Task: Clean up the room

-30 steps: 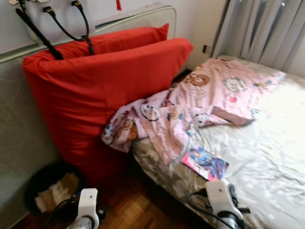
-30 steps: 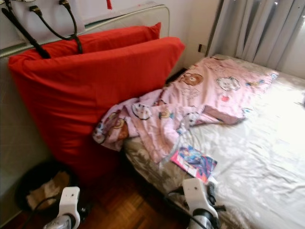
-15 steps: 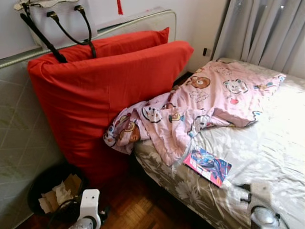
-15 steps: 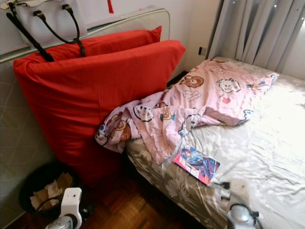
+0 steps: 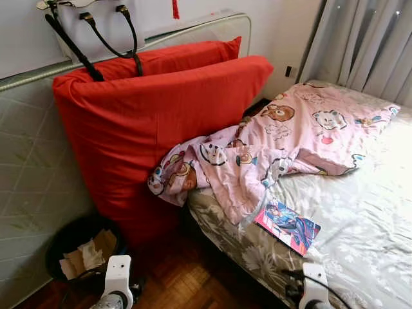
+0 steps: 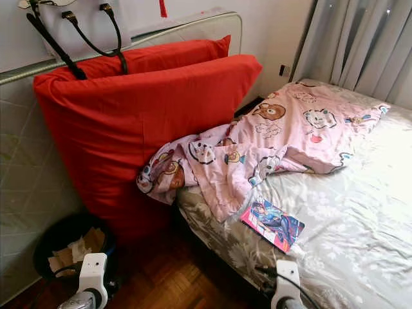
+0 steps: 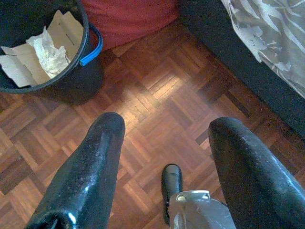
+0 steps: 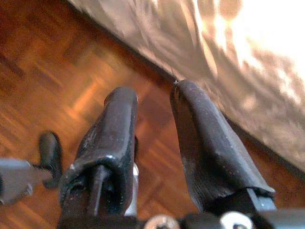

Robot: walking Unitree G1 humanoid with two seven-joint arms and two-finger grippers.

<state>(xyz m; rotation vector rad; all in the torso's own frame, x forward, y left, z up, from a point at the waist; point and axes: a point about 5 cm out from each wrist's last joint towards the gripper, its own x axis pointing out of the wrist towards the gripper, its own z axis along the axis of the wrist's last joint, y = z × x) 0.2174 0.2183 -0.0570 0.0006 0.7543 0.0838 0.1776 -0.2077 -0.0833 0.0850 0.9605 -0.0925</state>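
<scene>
Both arms hang low at the foot of the scene, wrists just visible at the bottom of the head views. The left gripper (image 7: 164, 138) points down at the parquet floor (image 7: 157, 95), its 2 black fingers spread wide with nothing between them. The right gripper (image 8: 155, 119) also points down, beside the near edge of the bed (image 5: 360, 219), its fingers parted by a narrow gap and holding nothing.

A black waste bin (image 5: 71, 235) with a blue handle stands on the floor just ahead of the left gripper, holding crumpled paper (image 7: 47, 52) and cardboard scraps. It sits against 2 large red cushions (image 5: 154, 122) leaning on an upright mattress (image 5: 32, 167). A bag with black straps (image 5: 90, 32) hangs above them.

On the bed, a pink cartoon-print blanket (image 5: 283, 141) lies rumpled from the far side toward the near-left corner, spilling over the edge against the cushions. A colourful magazine (image 5: 288, 226) lies flat near the bed's near edge, just beside the blanket's hanging end and ahead of the right gripper. Grey curtains (image 5: 367, 45) hang behind the bed.
</scene>
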